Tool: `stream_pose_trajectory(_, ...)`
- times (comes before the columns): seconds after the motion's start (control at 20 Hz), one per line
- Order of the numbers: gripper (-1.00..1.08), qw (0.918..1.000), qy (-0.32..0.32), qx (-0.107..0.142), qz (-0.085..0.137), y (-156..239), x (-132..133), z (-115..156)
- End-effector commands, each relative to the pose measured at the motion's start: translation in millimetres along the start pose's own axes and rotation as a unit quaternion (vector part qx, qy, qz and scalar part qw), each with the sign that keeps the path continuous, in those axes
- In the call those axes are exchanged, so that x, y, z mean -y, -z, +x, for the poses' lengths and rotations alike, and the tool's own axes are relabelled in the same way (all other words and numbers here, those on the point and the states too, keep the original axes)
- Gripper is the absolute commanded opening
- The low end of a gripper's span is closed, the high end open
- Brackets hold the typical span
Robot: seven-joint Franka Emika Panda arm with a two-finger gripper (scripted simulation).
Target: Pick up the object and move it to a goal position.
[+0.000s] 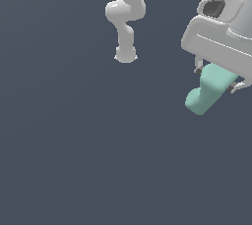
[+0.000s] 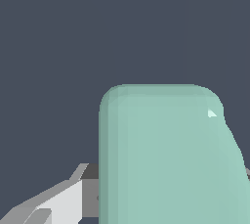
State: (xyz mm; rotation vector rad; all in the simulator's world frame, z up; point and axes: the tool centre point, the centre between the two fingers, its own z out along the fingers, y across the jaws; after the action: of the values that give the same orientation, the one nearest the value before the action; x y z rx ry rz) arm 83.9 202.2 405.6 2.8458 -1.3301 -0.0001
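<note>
The block (image 2: 163,159) lies nearest the wrist camera and fills much of that view: a mint-green matte face with rounded corners, one edge sloping away. Beside it, one grey-white finger (image 2: 73,193) presses against its flank; the opposite finger is hidden behind the block.

In the exterior view the gripper (image 1: 216,79) sits at the exterior view's right, upper half, its white body tilted. The jaws are closed onto the block (image 1: 206,94), narrowed to the block's width, with thin fingertips showing on either side of its upper part. The block hangs below the fingers, tilted, its stepped lower end pointing toward the exterior view's left. It appears clear of the plain dark grey bench (image 1: 74,160). The arm's base and lower links (image 1: 125,22) stand at top centre, well apart from the block.
</note>
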Motion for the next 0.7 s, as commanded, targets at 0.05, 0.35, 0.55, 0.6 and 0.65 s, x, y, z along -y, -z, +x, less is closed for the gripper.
stream_pose_trajectory(0.05, -1.0, 1.0, 0.0, 0.0, 0.0, 6.5, 4.4, -1.1)
stream_pose_trajectory(0.35, -1.0, 1.0, 0.0, 0.0, 0.0, 12.0, 8.5, -2.0)
stream_pose_trajectory(0.55, -1.0, 1.0, 0.0, 0.0, 0.0, 13.7, 9.8, -2.2)
stream_pose_trajectory(0.6, -1.0, 1.0, 0.0, 0.0, 0.0, 13.9, 9.9, -2.3)
stream_pose_trajectory(0.65, -1.0, 1.0, 0.0, 0.0, 0.0, 14.0, 10.0, -2.3)
